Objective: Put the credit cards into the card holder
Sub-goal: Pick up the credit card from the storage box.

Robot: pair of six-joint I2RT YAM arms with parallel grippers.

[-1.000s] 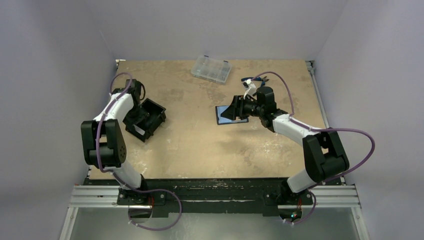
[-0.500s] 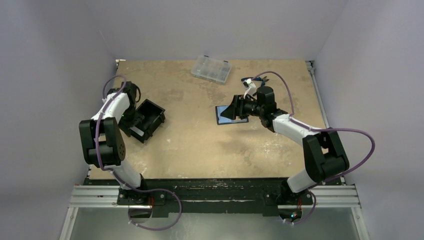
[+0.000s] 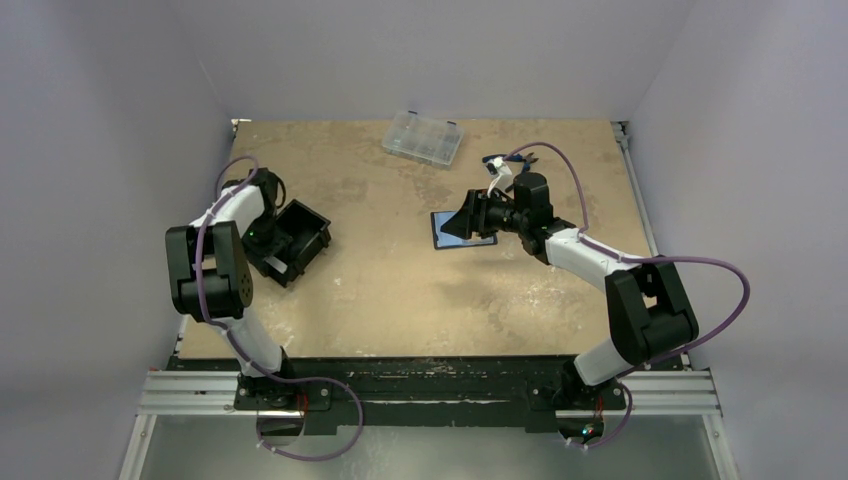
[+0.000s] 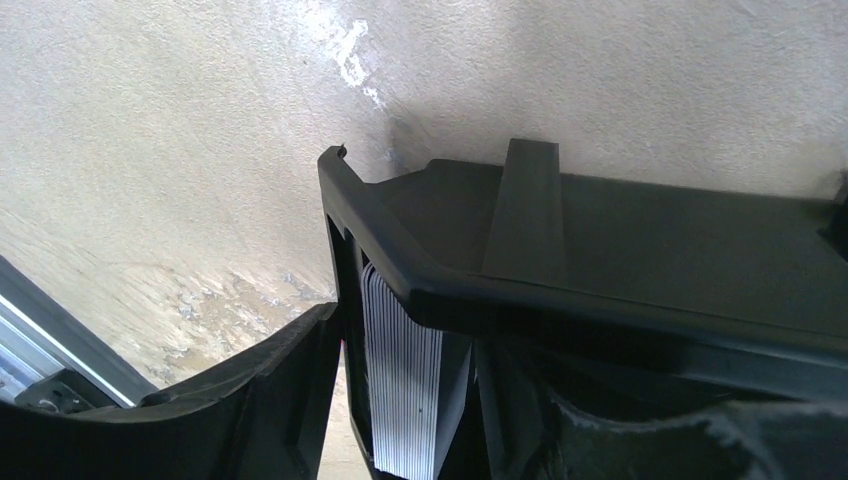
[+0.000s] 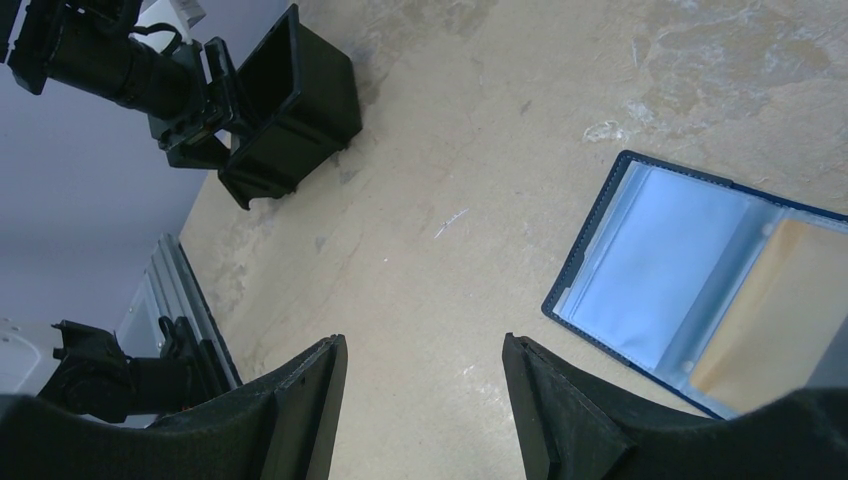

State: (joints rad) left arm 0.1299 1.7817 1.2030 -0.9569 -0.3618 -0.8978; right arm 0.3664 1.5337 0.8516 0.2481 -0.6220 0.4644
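- The left gripper (image 3: 265,237) is placed at the 9 o'clock side of the table (image 3: 400,300). Its fingers are set astride a wall of the one black box (image 4: 620,250); whether they are pressed shut cannot be told.
- The credit cards (image 4: 405,390) are seen as one tight stack, stood on edge inside that box. The edges are too fine to be counted. They are judged light, stiff and slick, best pinched across the faces at the exposed edge; several may be lifted together.
- One clear case (image 3: 422,138) is seen at 12 o'clock.
- One card holder (image 5: 660,270) is laid open just toward 3 o'clock of centre. It is judged light, floppy and easily slid.
- The right gripper (image 5: 422,345) is held wide and empty over it.
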